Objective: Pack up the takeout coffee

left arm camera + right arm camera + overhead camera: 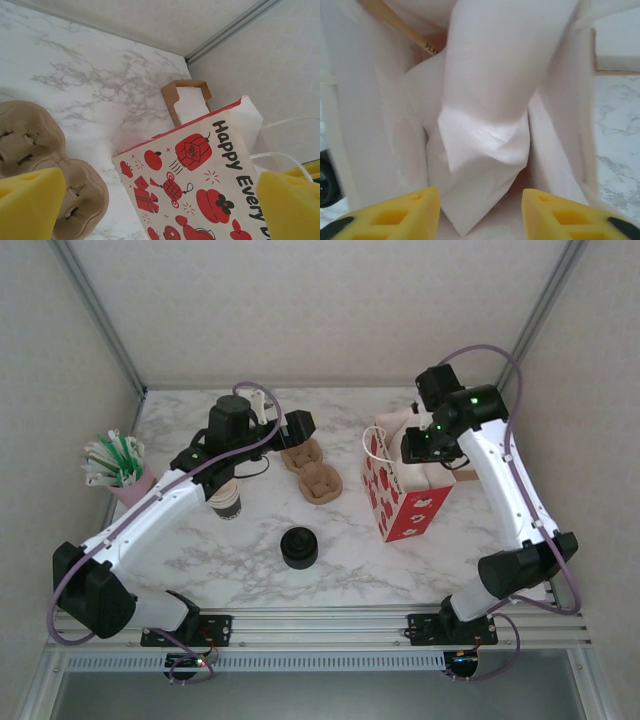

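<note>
left pads [30, 202]: square-cut blocks of yellow foam at the two lower corners of the left wrist view, set wide apart with nothing between them.
left gripper [300, 426]: black, held above the table just beside the cup carriers and facing the bag.
left arm: the white forearm runs on a diagonal from the near left base up to a bent black wrist, with a purple cable looped along it.
right pads [395, 215]: yellow foam with hollow cells, parted by a moderate gap and gripping nothing.
right gripper [428, 445]: black, pointing down into the mouth of the bag.
right arm: it rises from the near right base, with its dark elbow out by the right wall and its white forearm leaning back over the bag.
takeout coffee [226, 500]: upright on the table, close against the left forearm and well apart from the bag; a whitish paper cup with a dark band.
bag [405, 502]: white paper printed with red figures and black lettering, standing upright and open.
tissue [485, 100]: soft white creased folds inside the bag, hanging toward the right pads.
cup carriers [312, 470]: brown moulded pulp with rounded lobes, lying flat.
lid stack [298, 547]: short, black and round, near the table's front.
table [380, 565]: a smooth top of white marble pattern with grey veins.
</note>
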